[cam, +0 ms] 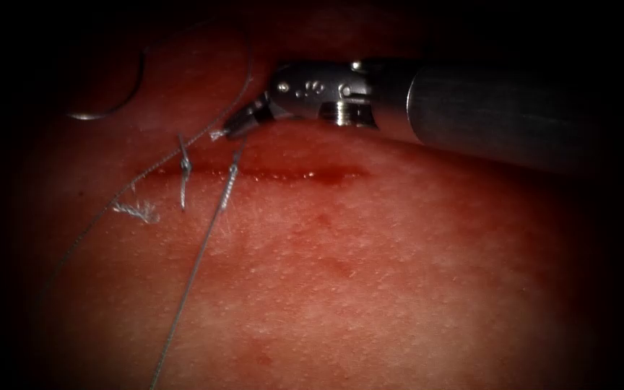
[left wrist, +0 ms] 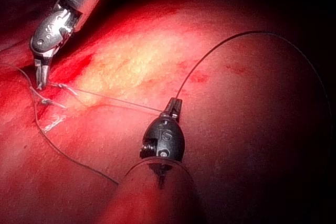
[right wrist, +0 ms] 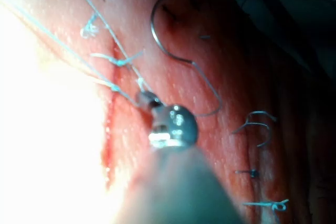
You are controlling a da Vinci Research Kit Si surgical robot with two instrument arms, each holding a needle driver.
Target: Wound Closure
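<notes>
Markings: the letter S reads on the left tool (left wrist: 174, 106) wrist housing.
Right tool (cam: 234, 127): jaws pressed together on the thread (cam: 196, 263) just above the cut (cam: 283, 173).
Left tool: jaws pinch thread.
Needle (cam: 113, 90): one, lying free on the tissue (cam: 370, 274), upper left of the cut; its far end is apparently lost in shadow.
Knots (cam: 184, 166): two, on the cut.

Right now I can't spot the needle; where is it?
The needle lies free on the tissue in the endoscope view, upper left, beyond the cut and left of the right hand.
</notes>
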